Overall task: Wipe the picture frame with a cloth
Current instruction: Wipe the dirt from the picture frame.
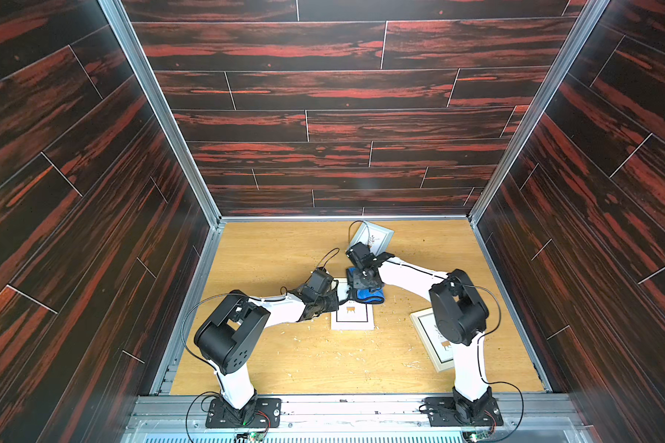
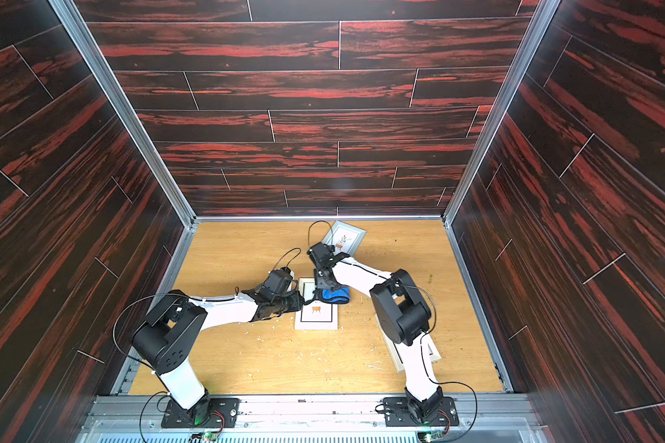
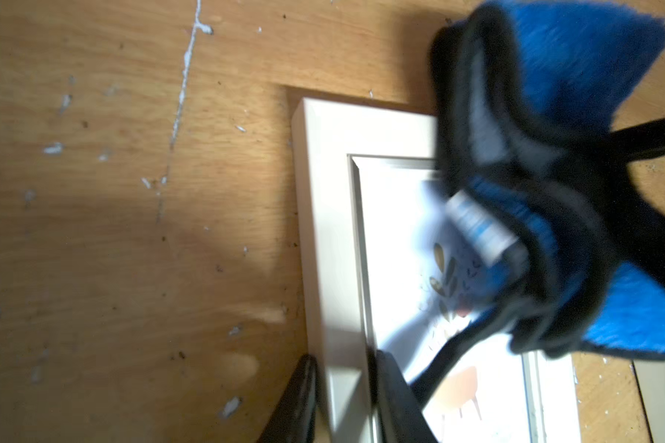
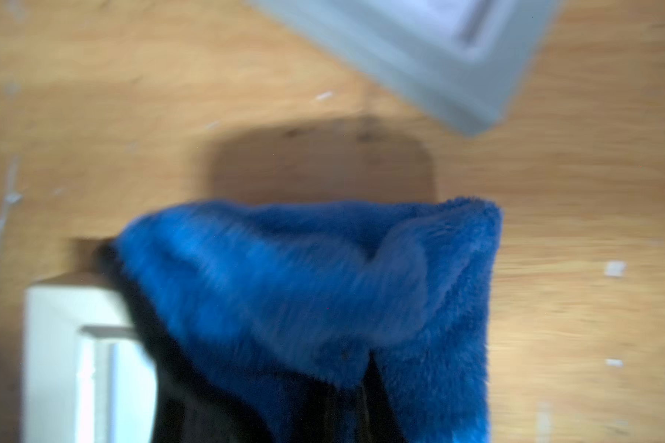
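A white picture frame (image 1: 352, 318) (image 2: 316, 316) lies flat mid-table, with a small chair print under its glass. My left gripper (image 1: 333, 303) (image 2: 300, 303) (image 3: 342, 368) is shut on the frame's left border (image 3: 331, 191), one finger outside it and one on the glass side. The bright blue fluffy cloth (image 1: 369, 295) (image 2: 336, 295) (image 3: 572, 76) (image 4: 304, 276) is bunched up, its black edging showing. It rests on the frame's far right corner (image 4: 54, 326). My right gripper (image 1: 361, 284) (image 4: 346, 383) is shut on the cloth from above, its fingertips buried in the pile.
A second, blue-grey frame (image 1: 377, 237) (image 2: 344, 237) (image 4: 438, 57) lies at the back by the wall. A third frame (image 1: 430, 337) (image 2: 395, 354) lies front right, partly under my right arm. Pale crumbs and shavings (image 1: 346, 345) litter the wooden table. Dark panelled walls enclose three sides.
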